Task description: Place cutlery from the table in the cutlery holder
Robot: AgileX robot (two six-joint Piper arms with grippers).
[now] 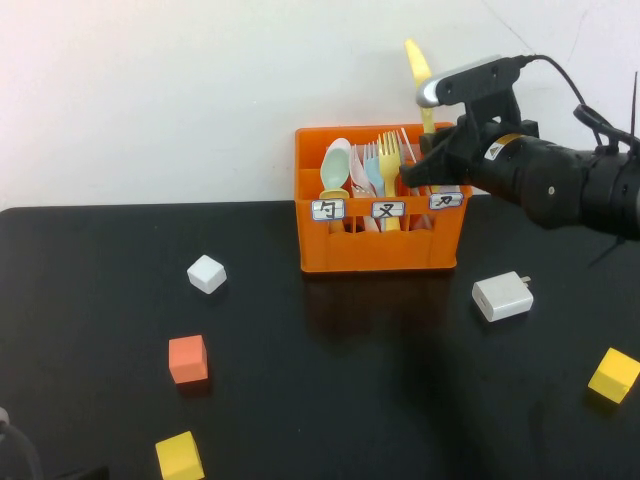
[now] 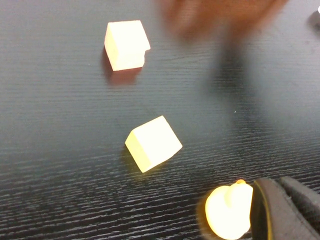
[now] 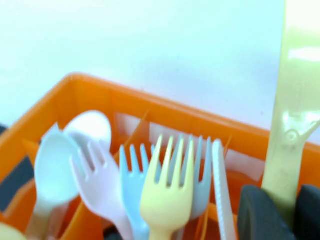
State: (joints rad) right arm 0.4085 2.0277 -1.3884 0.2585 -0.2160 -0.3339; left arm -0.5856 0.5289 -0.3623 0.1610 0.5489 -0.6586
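My right gripper is shut on a pale yellow plastic knife, held upright with its blade pointing up, above the right compartment of the orange cutlery holder. In the right wrist view the knife stands between my dark fingers, over the holder's rim. The holder has spoons on the left, forks in the middle and a white knife. My left gripper hangs well above the table's front left, fingers together and holding nothing.
On the black table lie a white cube, a red cube, a yellow cube, a white charger plug and another yellow cube at the far right. A bright yellow rounded thing sits beside my left fingers.
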